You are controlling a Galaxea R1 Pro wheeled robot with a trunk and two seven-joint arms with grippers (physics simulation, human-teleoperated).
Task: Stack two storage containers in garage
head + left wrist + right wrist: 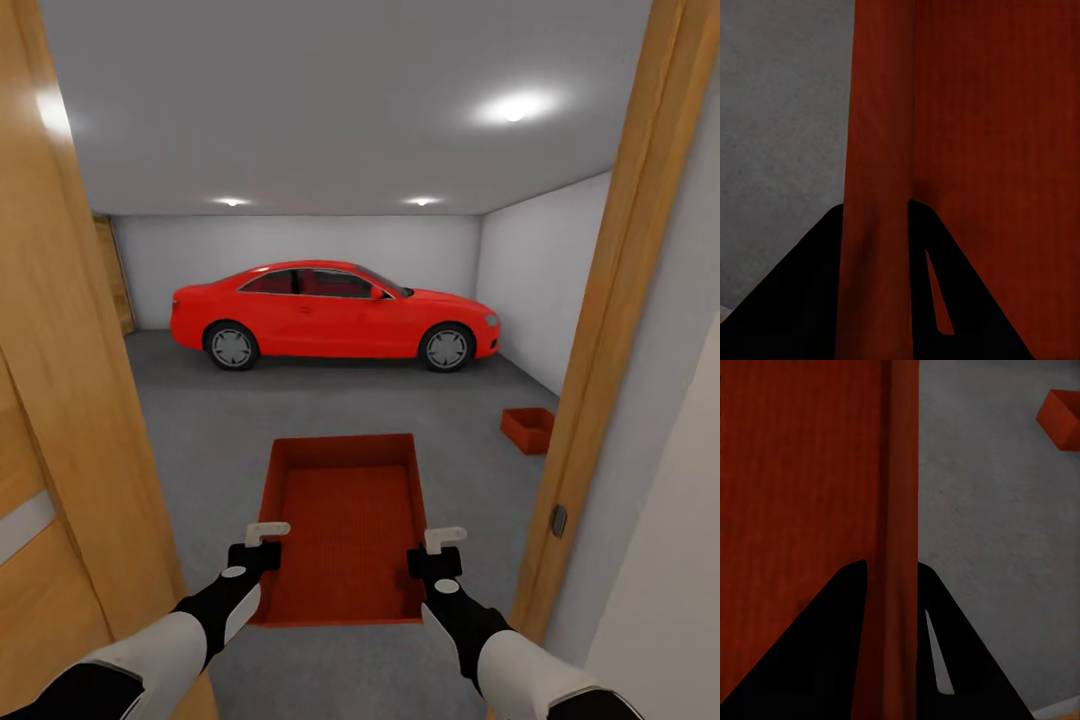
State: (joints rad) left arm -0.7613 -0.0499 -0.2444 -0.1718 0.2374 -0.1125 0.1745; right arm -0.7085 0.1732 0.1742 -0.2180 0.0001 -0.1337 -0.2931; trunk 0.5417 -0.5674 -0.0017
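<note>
1. Progress: one bin (pixel 527 429) is already set on the garage floor (pixel 220 430), near the right wall, well apart from the red car (pixel 335 316). That leg is judged done.
2. The second bin (pixel 345 525) is held in the doorway, between the wooden door (pixel 60 400) and the door frame (pixel 610 330), just short of the garage.
3. Left gripper (pixel 262 545): clamped on the held bin's left wall; in the left wrist view the wall (pixel 877 187) is seen pinched between the dark fingers (pixel 810 300).
4. Right gripper (pixel 437 551): clamped on the right wall in the same way (pixel 896 510); the floor bin is seen in that view's corner (pixel 1061 416).
5. Contents: the held bin is seen empty, with only its textured bottom showing. The floor bin's inside is too small to be judged.
6. Left to do, as judged: the held bin is to be carried across the floor and stacked on the other.
</note>
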